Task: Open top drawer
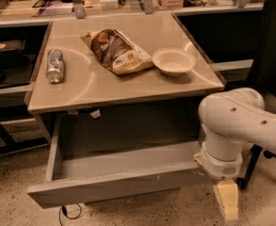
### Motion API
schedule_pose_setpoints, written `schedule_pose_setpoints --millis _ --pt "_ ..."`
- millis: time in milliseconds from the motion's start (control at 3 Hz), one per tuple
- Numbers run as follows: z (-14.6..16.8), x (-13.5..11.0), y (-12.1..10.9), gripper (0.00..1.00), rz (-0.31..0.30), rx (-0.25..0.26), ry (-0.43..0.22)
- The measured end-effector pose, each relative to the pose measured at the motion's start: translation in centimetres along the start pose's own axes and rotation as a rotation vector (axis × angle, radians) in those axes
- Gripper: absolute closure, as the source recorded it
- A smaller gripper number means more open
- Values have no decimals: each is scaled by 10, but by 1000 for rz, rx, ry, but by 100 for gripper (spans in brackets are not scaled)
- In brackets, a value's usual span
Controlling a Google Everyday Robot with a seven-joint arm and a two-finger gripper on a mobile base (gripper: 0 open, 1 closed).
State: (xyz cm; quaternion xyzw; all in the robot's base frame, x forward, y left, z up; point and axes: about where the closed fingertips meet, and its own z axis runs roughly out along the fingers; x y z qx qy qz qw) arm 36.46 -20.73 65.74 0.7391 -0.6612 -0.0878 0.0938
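Judging by how things lie, the task looks all but done. The drawer (pixel 110 186) stands pulled well out from under the table (pixel 128 91), with its front panel forward over the floor, its left side wall in plain sight and its grey inside open to view right back to the rear. How much travel is left on the runners cannot be seen, so a little more pull may be possible, but the opening is already wide enough to reach in. The gripper (pixel 226 205) hangs pointing down just beside the drawer's right front corner, lower than the top edge of the front panel but well above the floor. The arm (pixel 241 121) bends above it and covers that corner. Whether the gripper is released or clenched cannot be told, and nothing shows in its hold; whether it touches the panel is also unclear. What remains, I would say, is only to draw clear of the drawer. On the table, the can (pixel 55 65), bag (pixel 116 51) and bowl (pixel 174 61) lie apart from all this.
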Motion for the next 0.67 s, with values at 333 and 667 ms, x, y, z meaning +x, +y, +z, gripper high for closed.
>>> schedule_pose_setpoints --millis 333,667 --pt "-8 18 44 0 50 -8 -11" --pt "-8 18 44 0 50 -8 -11"
